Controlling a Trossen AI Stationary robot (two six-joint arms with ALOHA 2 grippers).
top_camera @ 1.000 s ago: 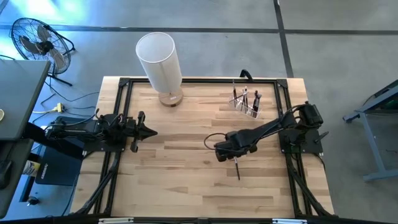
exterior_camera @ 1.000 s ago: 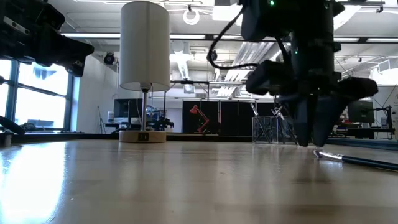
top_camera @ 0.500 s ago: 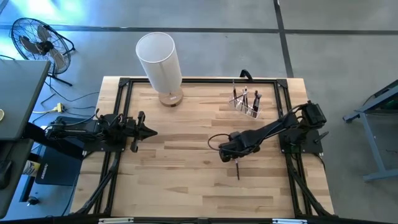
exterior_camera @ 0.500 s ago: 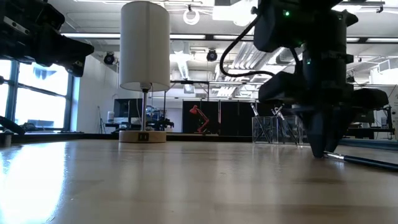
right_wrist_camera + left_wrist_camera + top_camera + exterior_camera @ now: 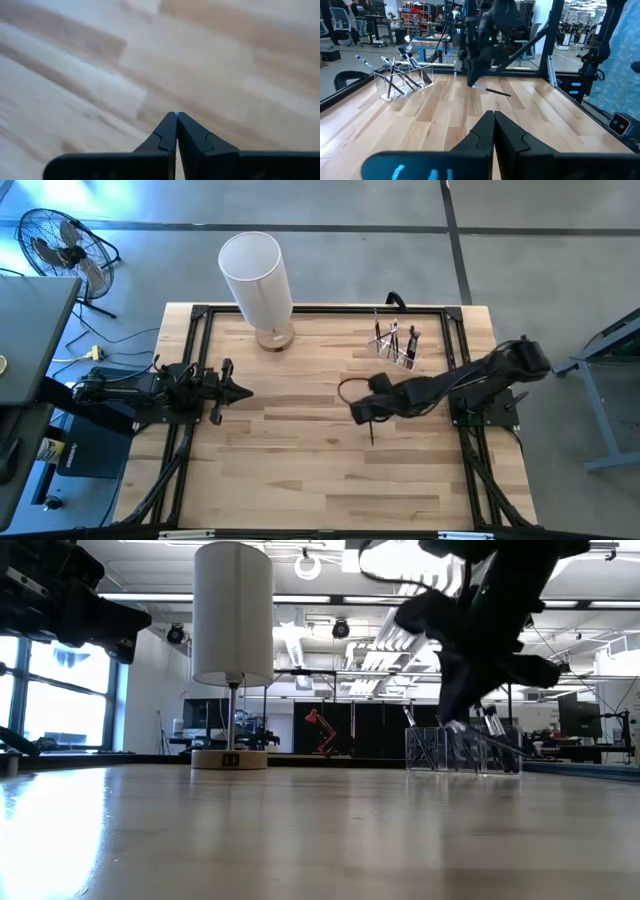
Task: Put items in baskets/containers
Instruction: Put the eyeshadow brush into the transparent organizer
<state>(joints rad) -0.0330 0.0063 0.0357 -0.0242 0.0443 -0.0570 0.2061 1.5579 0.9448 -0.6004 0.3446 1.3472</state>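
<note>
Pale wood-plank table [image 5: 300, 470] seen from above, with both arms over it. The right gripper [image 5: 368, 416] is just right of the table's middle, its jaws pressed together on one end of a single thin dark makeup brush [image 5: 372, 435]; the rest of the brush sticks out free from the fingertips (the low view shows it slanting clear of the tabletop). The clear plastic holder [image 5: 397, 346] stands near the far right edge, beyond the right gripper, with several more brushes [image 5: 392, 336] leaning upright in it. The tall white cylinder [image 5: 255, 275] on its tan wooden base [image 5: 274, 338] stands at the far edge, left of centre. The left gripper [image 5: 240, 391] waits at the left side, jaws pressed together and holding nothing.
</note>
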